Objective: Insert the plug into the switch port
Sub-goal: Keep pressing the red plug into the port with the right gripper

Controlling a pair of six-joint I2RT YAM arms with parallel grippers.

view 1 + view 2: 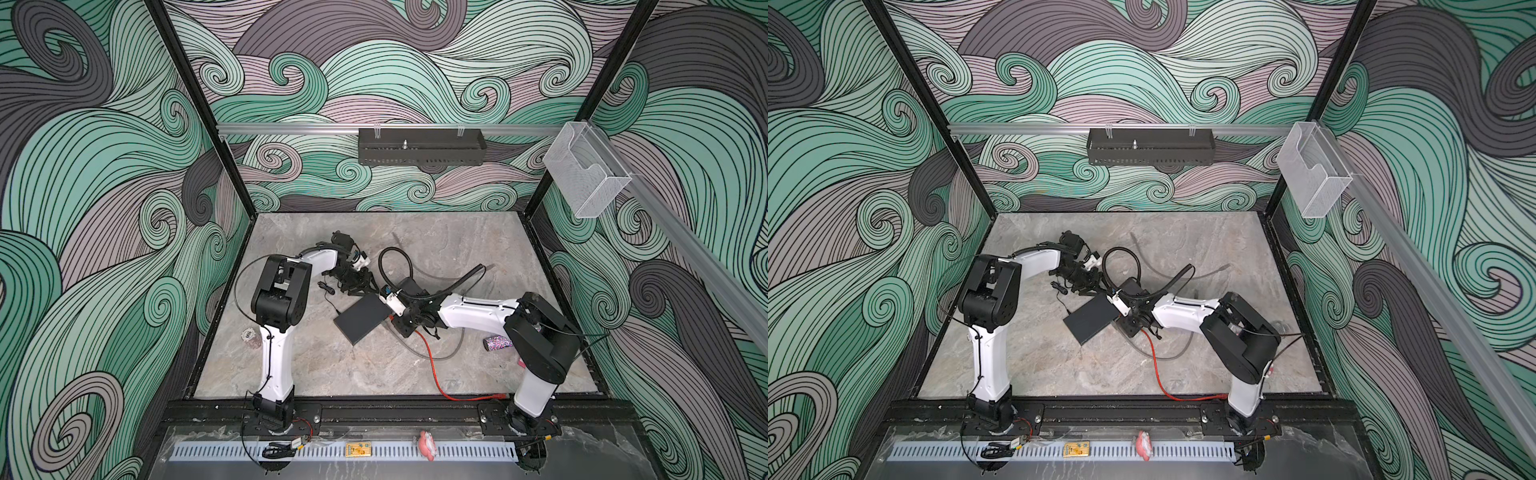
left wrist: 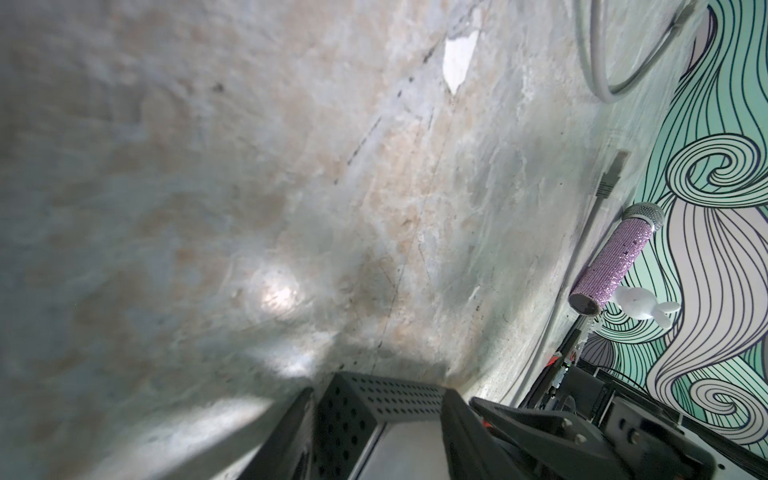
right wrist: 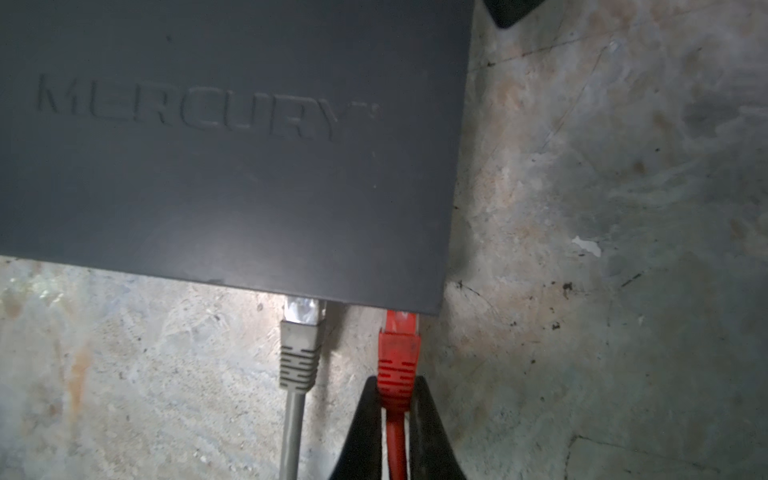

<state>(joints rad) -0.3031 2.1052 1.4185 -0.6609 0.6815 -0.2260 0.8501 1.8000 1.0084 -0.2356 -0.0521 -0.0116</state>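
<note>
A red cable runs from the front rail across the bench up to the right tool. Its fingers are clamped on the ribbed boot of the red plug. The plug's nose sits under the edge of the switch, at the port nearest the corner; how deep it sits cannot be told. Just beside it, a grey plug enters the neighbouring port. The switch lies near the middle of the bench, skewed to the bench edges, with MERCURY embossed on top. At its far end the left tool is closed against both sides of the perforated corner, gripping the switch.
</note>
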